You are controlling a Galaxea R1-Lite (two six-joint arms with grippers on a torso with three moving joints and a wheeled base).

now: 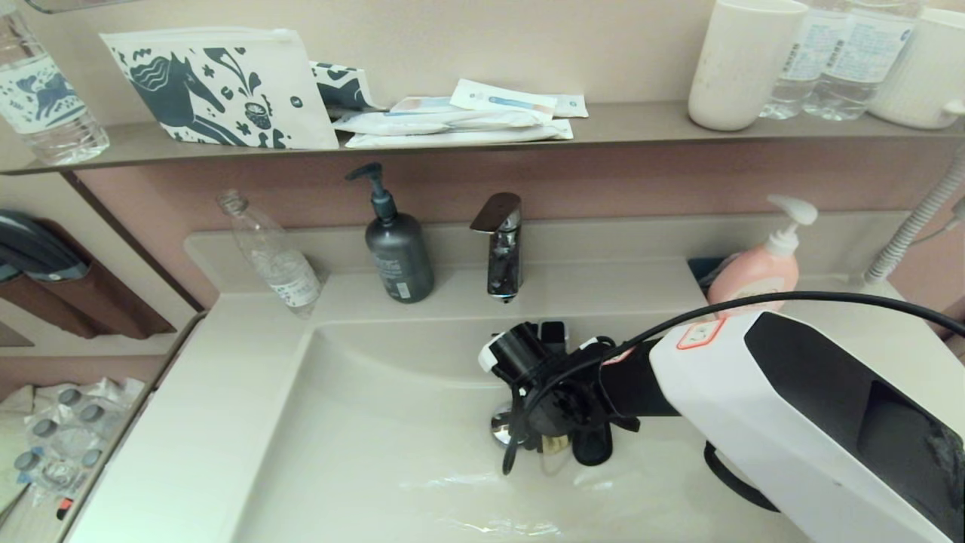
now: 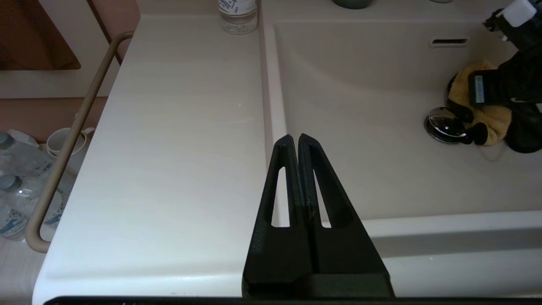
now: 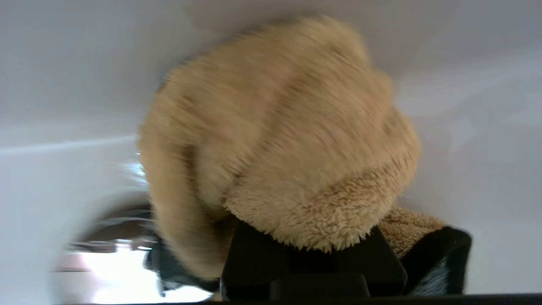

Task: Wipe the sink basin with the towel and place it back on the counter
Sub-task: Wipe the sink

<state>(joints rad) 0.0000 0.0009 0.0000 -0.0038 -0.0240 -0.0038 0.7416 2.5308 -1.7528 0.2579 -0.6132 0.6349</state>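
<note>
Right end effector [image 1: 562, 441] presses towel [image 2: 487, 114] on sink basin [image 1: 377, 452] by drain [image 2: 442, 125].

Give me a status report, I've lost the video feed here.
Right claw shut on the towel, down in the sink basin beside the drain plug. Left claw shut, empty, parked over the counter edge. Nothing in the way.

Soft, even indoor light is glaring off the wet basin [image 1: 422, 483]; the towel [image 3: 279, 140] is blurring close-up.
</note>
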